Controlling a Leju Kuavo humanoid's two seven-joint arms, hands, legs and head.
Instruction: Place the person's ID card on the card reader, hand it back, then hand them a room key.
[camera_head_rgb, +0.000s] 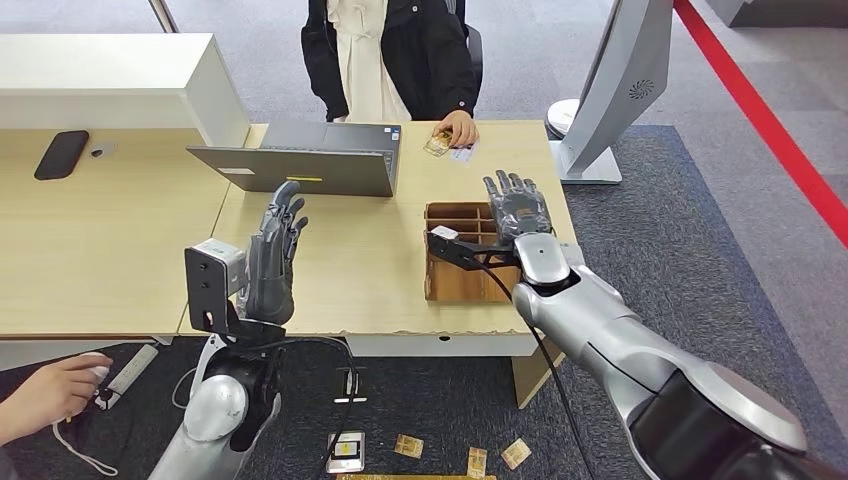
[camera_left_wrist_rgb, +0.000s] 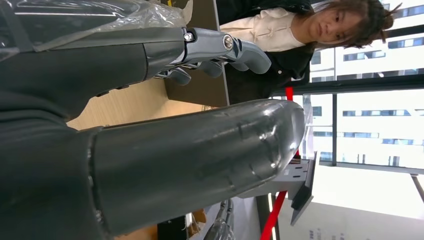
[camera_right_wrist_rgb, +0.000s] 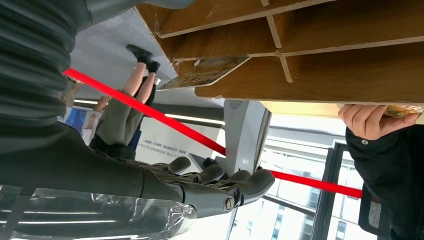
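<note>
Handover looks done or nearly: person's hand (camera_head_rgb: 460, 128) rests on a card (camera_head_rgb: 437, 143) at the far desk edge, beyond the right hand (camera_head_rgb: 517, 208). Whether that card is the ID or a key, can't tell. Right hand hovers over the wooden tray (camera_head_rgb: 445, 285), fingers spread, holding nothing. Left hand (camera_head_rgb: 275, 250) is raised, fingers apart, empty, laptop (camera_head_rgb: 300, 165) just beyond it. If a key is still owed, next move likely a pick from the tray: thin dividers, tight slots. Open desk between both hands
</note>
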